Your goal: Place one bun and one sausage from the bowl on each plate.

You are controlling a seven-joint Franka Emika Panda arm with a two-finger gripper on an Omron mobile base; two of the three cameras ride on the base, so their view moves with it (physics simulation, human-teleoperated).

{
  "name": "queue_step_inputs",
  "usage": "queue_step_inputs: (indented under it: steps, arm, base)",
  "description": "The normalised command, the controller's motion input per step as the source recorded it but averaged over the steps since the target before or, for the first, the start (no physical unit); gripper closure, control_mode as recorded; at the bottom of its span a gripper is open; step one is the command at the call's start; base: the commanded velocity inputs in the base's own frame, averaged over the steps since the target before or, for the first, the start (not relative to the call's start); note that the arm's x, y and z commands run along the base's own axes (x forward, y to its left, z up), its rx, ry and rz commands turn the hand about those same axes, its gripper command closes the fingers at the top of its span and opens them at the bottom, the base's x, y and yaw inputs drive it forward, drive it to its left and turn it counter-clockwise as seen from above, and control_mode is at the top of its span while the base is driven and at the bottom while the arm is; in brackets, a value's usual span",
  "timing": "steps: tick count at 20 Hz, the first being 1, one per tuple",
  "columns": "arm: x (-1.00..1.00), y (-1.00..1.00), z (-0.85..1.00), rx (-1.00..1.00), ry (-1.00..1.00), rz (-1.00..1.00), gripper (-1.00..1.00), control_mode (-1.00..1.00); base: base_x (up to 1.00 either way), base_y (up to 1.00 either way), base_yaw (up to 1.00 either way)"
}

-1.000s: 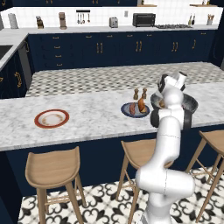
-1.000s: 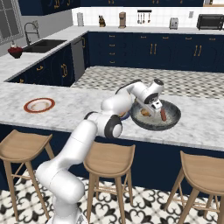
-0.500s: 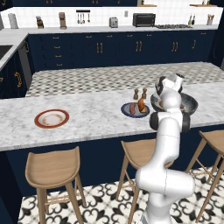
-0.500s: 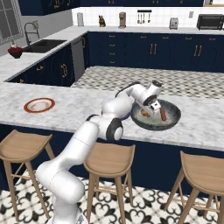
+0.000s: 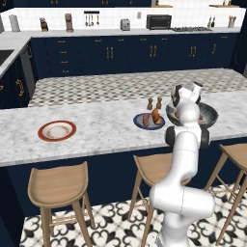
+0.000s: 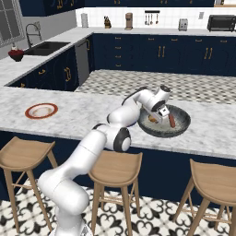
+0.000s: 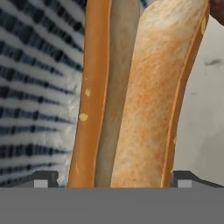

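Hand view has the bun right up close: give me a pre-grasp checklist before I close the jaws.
1. Gripper open: ok.
2. Bun lies between the finger tips: ok.
3. Bun sits in the bowl: ok.
4. Sausage left in the bowl for the next trip: ok.
5. Orange-rimmed plate free to receive: ok.
6. Blue-rimmed plate already holds food: ok.

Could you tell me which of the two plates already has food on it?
The blue-rimmed plate beside the bowl holds a bun and sausage; the orange-rimmed plate is bare.
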Motion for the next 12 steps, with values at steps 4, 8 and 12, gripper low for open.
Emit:
queue_step_inputs:
  steps: [4,8,12]
  arm:
    - [0.00,0.00,0.00,0.00,0.00,0.00,-1.00,-1.00]
    - [0.00,0.00,0.00,0.00,0.00,0.00,1.00,-1.00]
    - [0.00,0.00,0.00,0.00,0.00,0.00,1.00,-1.00]
  base:
    - [0.00,0.00,0.00]
    - [0.00,0.00,0.00]
    - [0.00,0.00,0.00]
